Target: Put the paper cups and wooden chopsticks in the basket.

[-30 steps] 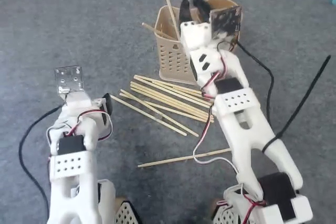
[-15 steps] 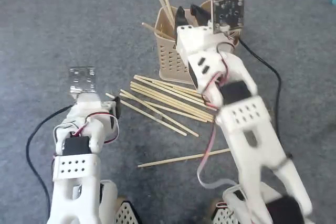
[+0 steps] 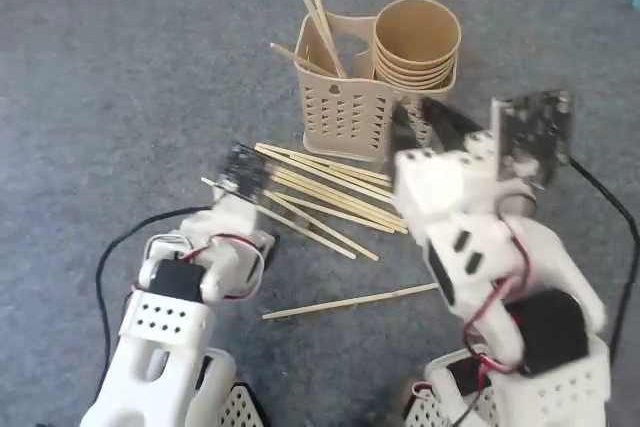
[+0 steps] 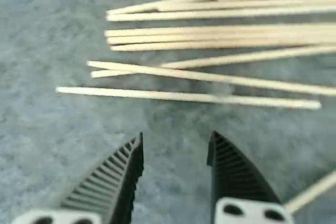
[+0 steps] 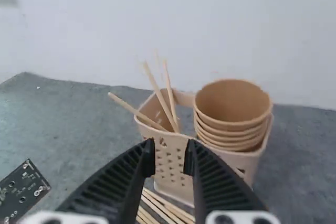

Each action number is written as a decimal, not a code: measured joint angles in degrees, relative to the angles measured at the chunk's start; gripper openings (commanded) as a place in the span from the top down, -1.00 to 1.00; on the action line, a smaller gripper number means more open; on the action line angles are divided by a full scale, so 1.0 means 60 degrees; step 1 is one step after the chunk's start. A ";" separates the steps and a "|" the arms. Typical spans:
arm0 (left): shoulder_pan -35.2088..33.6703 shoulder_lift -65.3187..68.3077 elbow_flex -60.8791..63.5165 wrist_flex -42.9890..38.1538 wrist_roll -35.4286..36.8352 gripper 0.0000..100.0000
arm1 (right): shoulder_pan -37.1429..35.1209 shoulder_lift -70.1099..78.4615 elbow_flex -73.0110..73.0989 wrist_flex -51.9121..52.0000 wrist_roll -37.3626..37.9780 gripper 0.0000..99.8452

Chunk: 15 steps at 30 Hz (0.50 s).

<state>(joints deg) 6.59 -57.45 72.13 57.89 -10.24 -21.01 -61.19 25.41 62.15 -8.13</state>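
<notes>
Several chopsticks [image 4: 189, 96] loose on counter [image 4: 52, 129], ends cut off in left wrist view. Left gripper [image 4: 176, 153] released, just short of them; right gripper [image 5: 169, 155] slightly parted, empty, blocking basket [image 5: 247, 163] base.

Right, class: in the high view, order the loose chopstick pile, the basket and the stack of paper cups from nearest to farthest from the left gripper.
1. Chopstick pile, on the table right beside the left gripper.
2. Basket, beyond the pile.
3. Stack of paper cups, in the basket's compartment on the side away from that gripper.
</notes>
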 measured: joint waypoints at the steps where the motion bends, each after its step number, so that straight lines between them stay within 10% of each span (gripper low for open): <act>1: 0.0278 0.0000 -0.0044 0.0220 -0.0161 0.61 | 0.0293 -0.0103 0.0000 0.0366 0.0000 0.78; 15: 0.4469 0.0000 -0.0044 0.1597 -0.1026 0.61 | 0.5231 -0.0278 0.2110 0.2520 0.0381 0.78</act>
<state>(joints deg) 33.41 -57.45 71.87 67.47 -16.40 10.37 -62.86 38.07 77.27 -5.85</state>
